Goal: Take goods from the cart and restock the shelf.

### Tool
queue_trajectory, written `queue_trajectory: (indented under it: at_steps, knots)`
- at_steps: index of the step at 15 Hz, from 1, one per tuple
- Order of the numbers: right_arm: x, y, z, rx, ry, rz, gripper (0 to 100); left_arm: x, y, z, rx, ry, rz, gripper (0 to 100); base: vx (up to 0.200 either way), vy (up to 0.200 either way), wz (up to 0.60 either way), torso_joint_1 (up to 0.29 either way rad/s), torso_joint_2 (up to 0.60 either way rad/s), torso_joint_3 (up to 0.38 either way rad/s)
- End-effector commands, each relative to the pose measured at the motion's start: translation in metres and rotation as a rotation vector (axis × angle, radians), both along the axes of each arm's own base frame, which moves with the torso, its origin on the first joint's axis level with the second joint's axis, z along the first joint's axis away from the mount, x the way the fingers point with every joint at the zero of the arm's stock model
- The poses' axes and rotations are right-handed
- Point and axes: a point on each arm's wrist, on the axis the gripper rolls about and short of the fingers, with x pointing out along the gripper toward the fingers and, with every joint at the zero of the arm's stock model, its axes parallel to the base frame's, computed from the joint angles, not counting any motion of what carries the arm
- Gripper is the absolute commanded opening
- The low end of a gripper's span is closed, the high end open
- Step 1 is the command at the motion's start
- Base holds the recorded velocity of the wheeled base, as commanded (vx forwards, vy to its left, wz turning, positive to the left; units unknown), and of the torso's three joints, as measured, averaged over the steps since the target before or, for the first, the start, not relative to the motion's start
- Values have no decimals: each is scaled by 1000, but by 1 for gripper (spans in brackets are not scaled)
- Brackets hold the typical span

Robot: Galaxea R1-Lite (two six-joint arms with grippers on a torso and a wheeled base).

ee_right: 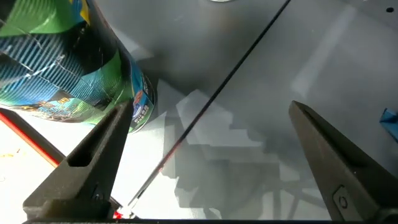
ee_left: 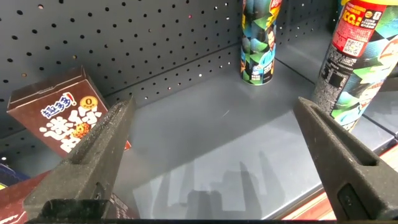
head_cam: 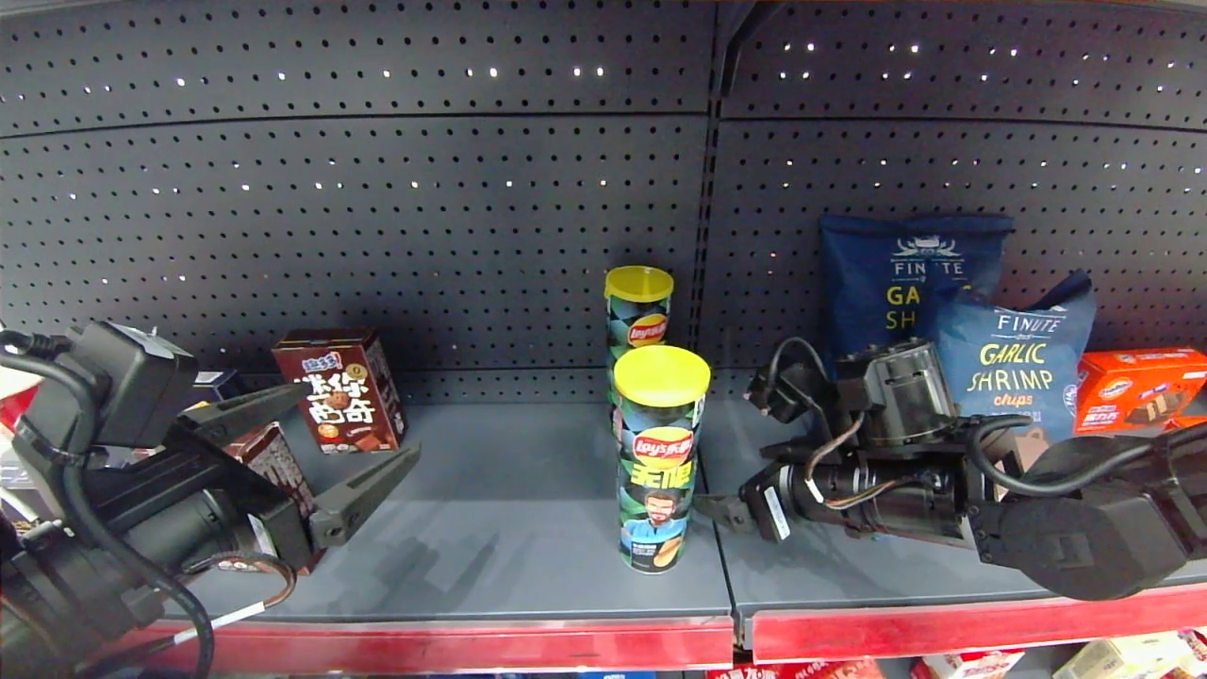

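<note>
Two tall chip cans with yellow lids stand mid-shelf: a front can [head_cam: 659, 462] [ee_left: 354, 56] [ee_right: 68, 68] and a rear can [head_cam: 638, 316] [ee_left: 258, 40] by the pegboard. My right gripper [ee_right: 208, 109] [head_cam: 721, 509] is open just right of the front can, low over the shelf. The can is beside one finger [ee_right: 93, 155], not between the two. My left gripper [head_cam: 358, 424] [ee_left: 214, 102] is open at the shelf's left front, holding nothing. A brown snack box [head_cam: 339, 389] [ee_left: 59, 112] stands behind it.
Two blue garlic shrimp chip bags [head_cam: 901, 283] [head_cam: 1014, 358] and an orange box [head_cam: 1136, 387] fill the right of the shelf. Another brown box [head_cam: 278, 462] lies under my left arm. The shelf floor [head_cam: 509, 509] is bare between the brown box and the cans. A red strip [head_cam: 453, 646] lines the front edge.
</note>
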Motion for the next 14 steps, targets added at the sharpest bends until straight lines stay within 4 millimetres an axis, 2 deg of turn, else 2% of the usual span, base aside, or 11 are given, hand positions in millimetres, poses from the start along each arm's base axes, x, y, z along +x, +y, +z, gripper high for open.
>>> queue_trajectory:
  at_steps: [1,11,14]
  knots:
    - [0,0,1,5,-4,1,100,1,0,-1,2,6,0,100,0,0,0,0,0,0]
    - [2,9,-5,4,-3,18,100,-1,1,-5,7,21,6,100,0,0,0,0,0,0]
    - [-1,5,-5,7,-5,14,100,0,1,-5,7,21,8,100,0,0,0,0,0,0]
